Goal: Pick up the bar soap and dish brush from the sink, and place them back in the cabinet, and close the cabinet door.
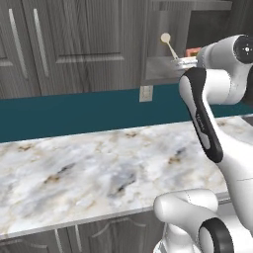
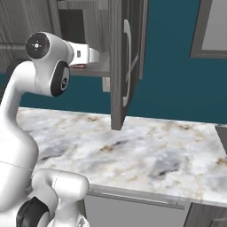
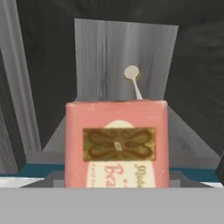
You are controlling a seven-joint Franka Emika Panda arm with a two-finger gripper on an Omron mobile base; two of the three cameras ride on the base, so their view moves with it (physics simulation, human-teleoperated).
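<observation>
I hold the bar soap [image 3: 116,144] tight in the tool, just before the open cabinet [image 1: 163,69], so it can go on the shelf; the dish brush [image 3: 132,78] leans further ahead.

Matt woodgrain cabinet door [image 2: 117,66], brushed metal handle [image 2: 127,62], polished marble counter [image 1: 89,173], printed-paper bar soap [image 3: 117,144]

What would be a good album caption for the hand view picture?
Seen from the robot's hand: the bar soap fills the foreground at the open cabinet, where the dish brush leans against its back wall.
</observation>
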